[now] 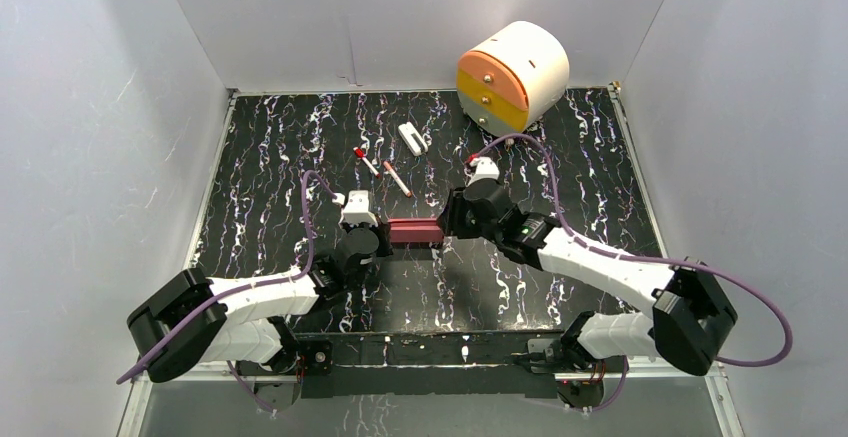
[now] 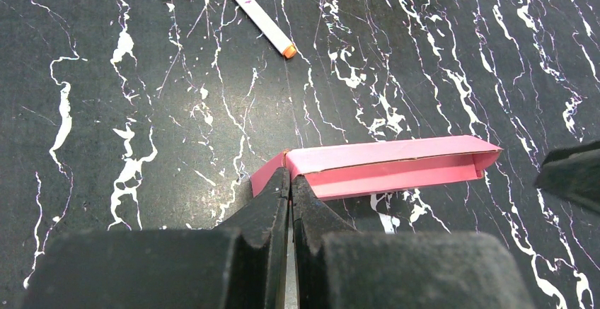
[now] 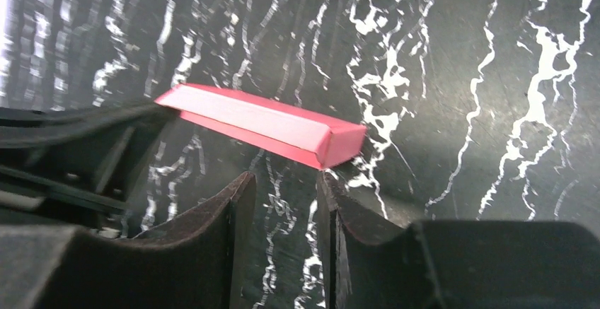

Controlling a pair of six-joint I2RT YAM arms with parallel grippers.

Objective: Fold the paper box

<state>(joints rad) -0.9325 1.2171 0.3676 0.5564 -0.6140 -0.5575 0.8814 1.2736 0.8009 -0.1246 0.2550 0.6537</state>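
L side first: left gripper was clamped hard on the left end of the paper box, thin card pinched right at its tips, w/ a small flap poking out beside the fingers. From that pinch the box ran off to the right, low over the table. Its far end sat just ahead of the right gripper, whose jaws stood apart w/ nothing between them. Box corner was v close to one fingertip, couldn't tell if touching.

Step-wise, imo the body was already folded into a long sleeve and I was on closing it up. The long side facing the left wrist cam looked open, inner face showing. The end by the right gripper looked squared off. Next move prob needs the right side to press that loose edge in while the left anchors. Go gentle, card that thin will buckle.

Materials: pink-red matte card, crisp creases, slim rectangular tube shape. Table was black w/ white marble veining. A white pen w/ an orange tip lay well beyond the left tips.
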